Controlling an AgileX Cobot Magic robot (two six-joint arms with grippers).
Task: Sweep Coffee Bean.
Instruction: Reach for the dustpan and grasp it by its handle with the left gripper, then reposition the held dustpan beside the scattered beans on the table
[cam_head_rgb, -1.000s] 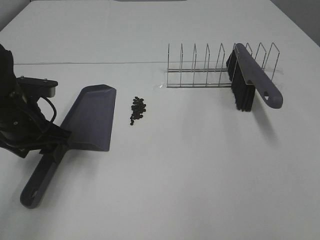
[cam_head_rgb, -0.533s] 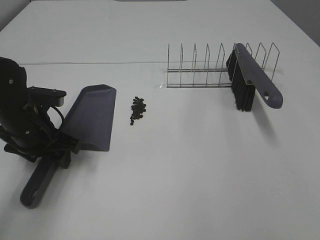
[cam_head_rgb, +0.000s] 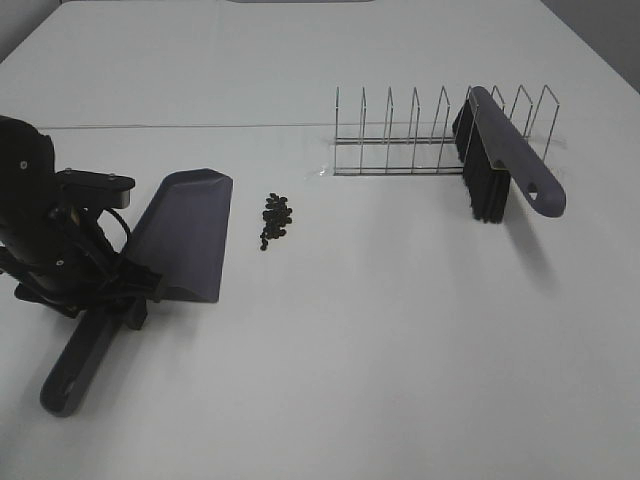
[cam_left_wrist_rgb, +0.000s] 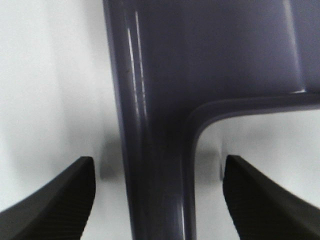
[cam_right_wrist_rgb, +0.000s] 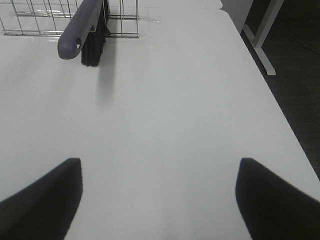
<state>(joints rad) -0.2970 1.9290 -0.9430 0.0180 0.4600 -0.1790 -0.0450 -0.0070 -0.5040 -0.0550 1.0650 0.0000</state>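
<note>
Coffee bean (cam_head_rgb: 275, 220) is what I am after, so I am starting at my left claw (cam_left_wrist_rgb: 157, 165). Its fingers are standing apart on either side of the dustpan (cam_head_rgb: 185, 235) handle (cam_left_wrist_rgb: 155, 150), with bare tabletop (cam_head_rgb: 400, 350) showing in both gaps, so nothing is being gripped yet. I am judging that it is straddling the handle in order to close on it and steady the pan for the sweep.

Outward from there, the coffee bean is lying in a small dark cluster just beside the dustpan, on the side away from my left arm and not touching it. That is close enough, I am guessing, for a short push to carry it in. Well apart from the dustpan, beyond the cluster, the brush (cam_head_rgb: 505, 155) is leaning in the wire rack (cam_head_rgb: 400, 140) with its bristles down and its grip sticking out, handy for taking.

My right claw (cam_right_wrist_rgb: 160, 162) is hanging over bare tabletop with its fingers wide apart and nothing between them. It is not showing in the high view. The left arm is covering the spot where the handle meets the pan, the left wrist picture is mostly filled by the dustpan, and neither wrist camera is catching the cluster. I am not managing to count the pieces.
</note>
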